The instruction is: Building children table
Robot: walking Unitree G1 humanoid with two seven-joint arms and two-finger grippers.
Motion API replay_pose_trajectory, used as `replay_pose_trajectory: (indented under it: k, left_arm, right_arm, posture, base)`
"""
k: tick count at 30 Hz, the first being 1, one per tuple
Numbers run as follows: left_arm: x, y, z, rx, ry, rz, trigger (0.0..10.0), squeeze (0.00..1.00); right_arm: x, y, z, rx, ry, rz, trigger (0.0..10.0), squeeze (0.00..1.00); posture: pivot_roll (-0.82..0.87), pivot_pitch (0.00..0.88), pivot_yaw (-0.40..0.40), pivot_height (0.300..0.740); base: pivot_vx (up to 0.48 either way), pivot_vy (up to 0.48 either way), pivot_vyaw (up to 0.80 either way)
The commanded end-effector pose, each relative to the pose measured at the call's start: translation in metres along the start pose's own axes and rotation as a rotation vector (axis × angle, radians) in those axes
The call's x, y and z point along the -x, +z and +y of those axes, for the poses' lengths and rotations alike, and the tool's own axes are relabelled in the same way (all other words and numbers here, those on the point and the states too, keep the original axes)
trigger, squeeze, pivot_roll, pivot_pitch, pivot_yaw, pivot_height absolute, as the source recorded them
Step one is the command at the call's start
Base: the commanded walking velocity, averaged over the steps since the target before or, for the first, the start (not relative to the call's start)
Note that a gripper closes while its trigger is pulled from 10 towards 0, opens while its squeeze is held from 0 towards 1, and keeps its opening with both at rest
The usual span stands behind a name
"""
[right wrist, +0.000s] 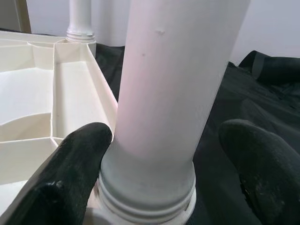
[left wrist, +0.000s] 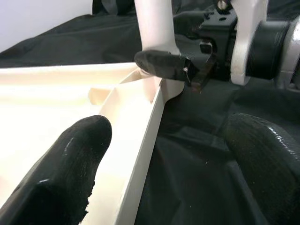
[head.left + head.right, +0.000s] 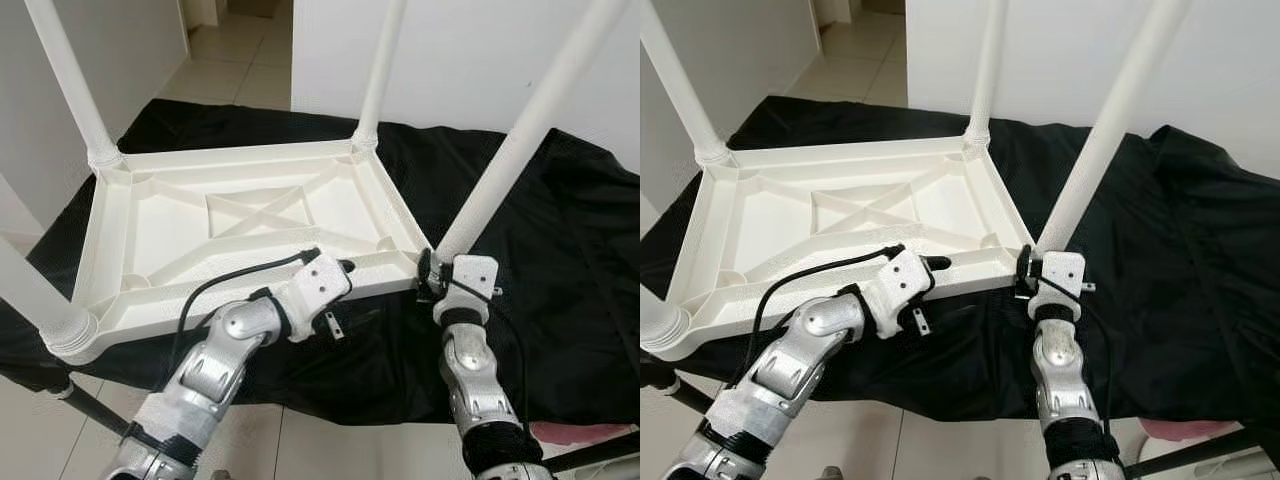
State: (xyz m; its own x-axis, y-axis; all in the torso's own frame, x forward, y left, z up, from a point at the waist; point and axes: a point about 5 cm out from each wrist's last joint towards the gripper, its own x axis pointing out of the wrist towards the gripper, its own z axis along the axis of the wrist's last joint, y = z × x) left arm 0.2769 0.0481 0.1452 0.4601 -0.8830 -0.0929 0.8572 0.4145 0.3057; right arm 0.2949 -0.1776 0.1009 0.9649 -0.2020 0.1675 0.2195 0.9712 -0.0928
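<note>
A white plastic children's table (image 3: pixel 240 156) lies upside down on a black cloth (image 3: pixel 560 250), with all its legs pointing up. My left gripper (image 3: pixel 345 274) is at the table's near rim (image 2: pixel 150 122), open, one finger (image 2: pixel 70 173) inside the underside and the other outside over the cloth. At the near right corner my right gripper (image 3: pixel 438 266) stands open around the base of the near right leg (image 1: pixel 173 79). One finger (image 1: pixel 70 164) touches the leg's collar; the other sits slightly off it.
Other legs rise at the far left (image 3: pixel 70 80), far right (image 3: pixel 380 70) and near left (image 3: pixel 30 290). The cloth covers a low stand with a dark metal bar (image 3: pixel 90 405). White walls and tiled floor (image 3: pixel 230 60) lie beyond. Something pink (image 3: pixel 575 432) sits low right.
</note>
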Motion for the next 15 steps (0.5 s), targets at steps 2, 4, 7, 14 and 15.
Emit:
replay_pose_trajectory:
  k: [2,4,7,14,15]
  left_arm:
    - [0.005,-0.006,-0.003,-0.014,-0.028,0.038,10.0,0.0]
    - [0.009,-0.01,-0.004,-0.018,-0.037,0.059,10.0,0.0]
    - [0.017,-0.016,-0.007,-0.025,-0.052,0.091,10.0,0.0]
    - [0.025,-0.017,-0.006,-0.062,-0.013,0.104,10.0,0.0]
    - [0.025,-0.017,-0.006,-0.062,-0.013,0.104,10.0,0.0]
  right_arm:
    - [0.01,-0.005,-0.005,-0.004,-0.008,0.015,10.0,0.0]
    - [0.013,-0.002,-0.003,-0.021,0.021,-0.007,10.0,0.0]
    - [0.024,0.003,-0.003,-0.058,0.056,-0.046,10.0,0.0]
    - [0.048,0.003,0.001,-0.078,0.145,-0.043,10.0,0.0]
    - [0.048,0.003,0.001,-0.078,0.145,-0.043,10.0,0.0]
  posture:
    - [-0.01,0.0,-0.071,0.74]
    - [-0.01,0.0,-0.071,0.74]
    - [-0.01,0.0,-0.068,0.74]
    - [-0.02,0.0,-0.055,0.74]
    - [-0.02,0.0,-0.055,0.74]
  base:
    - [0.0,0.0,0.0]
    - [0.0,0.0,0.0]
    - [0.0,0.0,0.0]
    - [0.0,0.0,0.0]
    - [0.0,0.0,0.0]
